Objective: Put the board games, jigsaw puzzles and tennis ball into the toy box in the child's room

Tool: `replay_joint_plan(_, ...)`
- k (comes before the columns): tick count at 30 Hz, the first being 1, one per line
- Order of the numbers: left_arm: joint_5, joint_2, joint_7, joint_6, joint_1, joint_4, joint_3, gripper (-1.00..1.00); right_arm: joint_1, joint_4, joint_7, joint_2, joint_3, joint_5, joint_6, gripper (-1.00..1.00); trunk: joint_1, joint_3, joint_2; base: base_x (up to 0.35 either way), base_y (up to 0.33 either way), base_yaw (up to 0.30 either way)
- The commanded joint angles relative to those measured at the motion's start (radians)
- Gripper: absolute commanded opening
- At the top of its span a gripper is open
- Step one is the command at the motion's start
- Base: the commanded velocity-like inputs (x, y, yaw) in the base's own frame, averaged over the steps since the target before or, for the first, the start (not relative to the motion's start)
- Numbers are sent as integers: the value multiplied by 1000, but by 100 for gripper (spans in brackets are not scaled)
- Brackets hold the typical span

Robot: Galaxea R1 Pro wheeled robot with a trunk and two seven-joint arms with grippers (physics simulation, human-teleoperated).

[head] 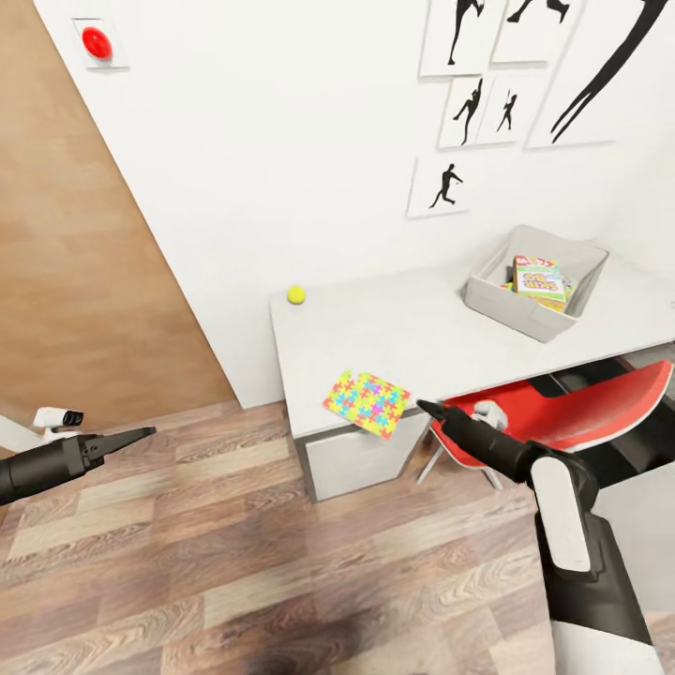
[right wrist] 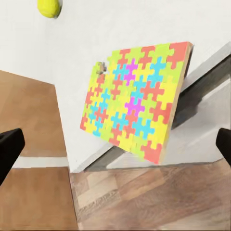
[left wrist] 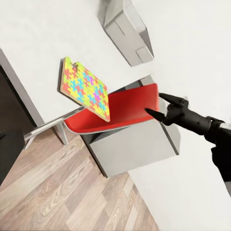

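From the head, the right gripper (head: 424, 407) points at the puzzle (head: 367, 403) just ahead of its tips on the table (head: 412, 328) edge, with the ball (head: 296, 294) farther off and the box (head: 534, 279) holding games beyond; the left gripper (head: 141, 433) hangs over floor, its spread unclear. In the left wrist view, the right gripper (left wrist: 158, 105) stands apart, empty, beside the red chair (left wrist: 120, 110) and puzzle (left wrist: 85, 88). In the right wrist view, both fingertips (right wrist: 8, 144) sit wide, framing the puzzle (right wrist: 134, 101), ball (right wrist: 48, 7) past it.

Both arms are matte black with tapering pointed tips, the right arm (head: 572, 525) carrying white shell panels.
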Motion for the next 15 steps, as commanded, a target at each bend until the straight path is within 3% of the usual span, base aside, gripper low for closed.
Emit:
replay_joint_plan(1, -2, 0, -5, 11, -1, 0, 0, 100, 49, -7, 110, -10, -20, -12, 4, 100, 1, 0, -2, 0, 0, -84)
replay_joint_plan(2, -2, 1, -5, 11, -1, 0, 1, 100, 72, -9, 162, -16, -26, -16, 2, 100, 1, 2, -2, 0, 0, -83)
replay_joint_plan(3, -2, 1, -5, 11, -1, 0, 1, 100, 113, -12, 264, -27, -35, -22, -9, 100, 1, 3, -2, 0, 0, -76)
replay_joint_plan(6, -2, 1, -5, 10, -1, 0, 1, 100, 182, -13, 426, -44, -44, -23, -56, 100, 1, 8, -2, 0, 0, -50)
replay_joint_plan(9, -2, 0, -5, 10, -1, 0, 1, 100, 238, -12, 520, -58, -48, -11, -120, 100, 1, 12, -2, 0, 0, -19)
replay_joint_plan(15, -1, 0, -5, 10, -1, 0, 0, 100, 285, -12, 615, -89, -45, 1, -179, 100, 1, 22, -2, 0, 0, -1)
